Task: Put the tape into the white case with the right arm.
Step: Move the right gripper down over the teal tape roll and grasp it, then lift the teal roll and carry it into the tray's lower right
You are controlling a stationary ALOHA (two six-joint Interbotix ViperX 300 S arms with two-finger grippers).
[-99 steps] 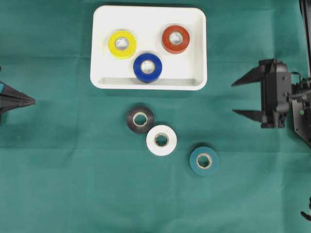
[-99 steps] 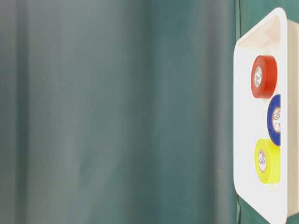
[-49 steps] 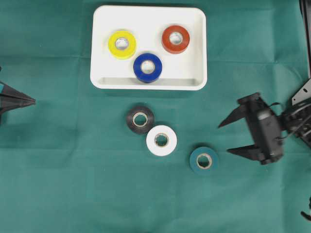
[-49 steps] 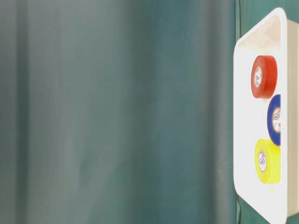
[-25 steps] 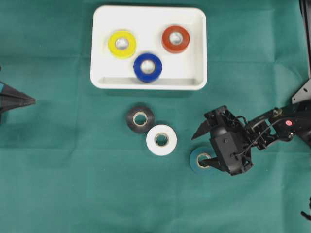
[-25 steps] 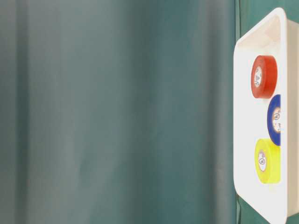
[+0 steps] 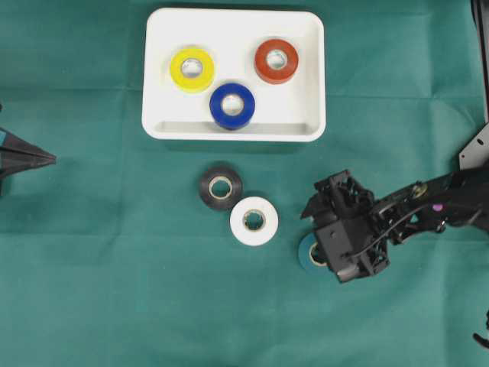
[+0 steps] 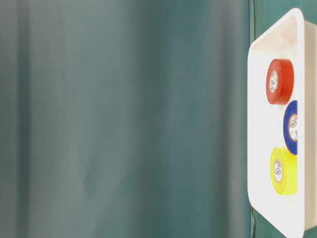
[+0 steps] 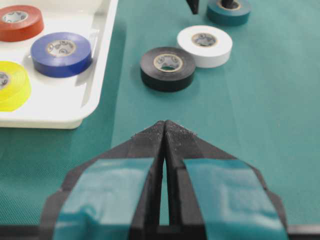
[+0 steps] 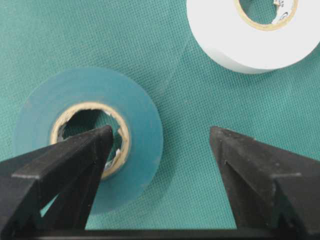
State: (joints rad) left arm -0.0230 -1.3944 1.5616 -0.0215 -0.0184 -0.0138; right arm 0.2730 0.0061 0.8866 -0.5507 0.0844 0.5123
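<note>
Right wrist, hand [image 10: 160, 145] straddling teal tape [image 10: 142, 120] wall

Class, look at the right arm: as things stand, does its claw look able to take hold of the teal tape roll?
Probably yes. The right claw is open over the teal tape roll, one finger at its core hole, the other outside the wall. The white roll lies clear.

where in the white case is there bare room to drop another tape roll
In the white case, the top strip above the yellow roll and red roll is bare, as are the lower left and lower right corners beside the blue roll. The middle is crowded: the three rolls sit close together there.
</note>
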